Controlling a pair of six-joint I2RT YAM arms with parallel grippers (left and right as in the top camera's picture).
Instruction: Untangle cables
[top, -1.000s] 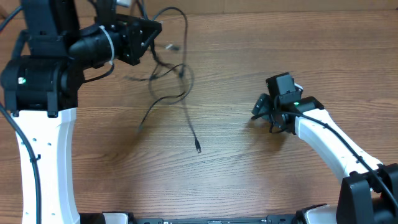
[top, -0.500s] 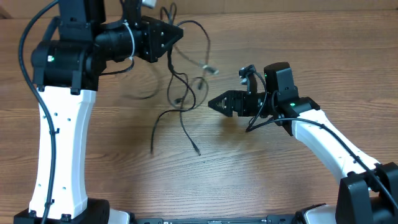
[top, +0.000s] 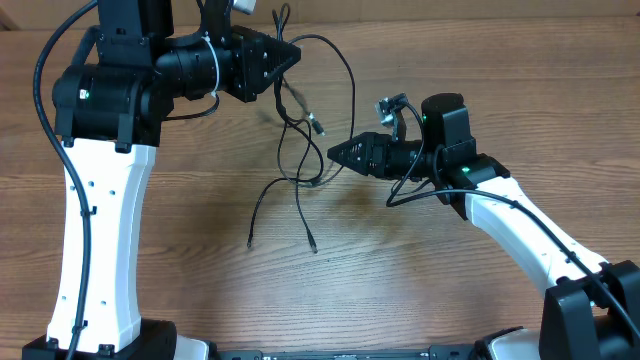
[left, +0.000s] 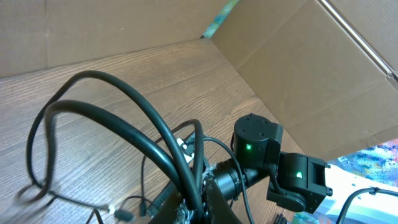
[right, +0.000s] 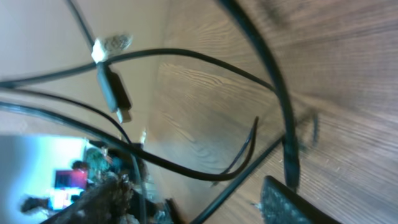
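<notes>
The cables (top: 300, 140) are thin black cords hanging in a loose tangle from my left gripper (top: 287, 57), which is shut on their upper strands near the table's back. Two free ends (top: 315, 247) trail on the wood. A small plug (top: 318, 127) dangles mid-tangle. In the left wrist view the thick-looking strands (left: 124, 109) loop up from the shut fingers (left: 200, 198). My right gripper (top: 334, 155) points left into the tangle. In the right wrist view its fingers (right: 199, 200) are open, with strands (right: 186, 168) and a plug (right: 115, 93) crossing between them.
The wooden table (top: 450, 290) runs across the overhead view. Cardboard walls (left: 298, 68) stand behind it. The left arm's white column (top: 95, 240) stands at the left and the right arm's white link (top: 530, 240) at the right.
My left gripper carried the cables to the right and now holds them lifted. My right gripper turned, reached left and has edged up into the hanging strands. The plug has swung left.
</notes>
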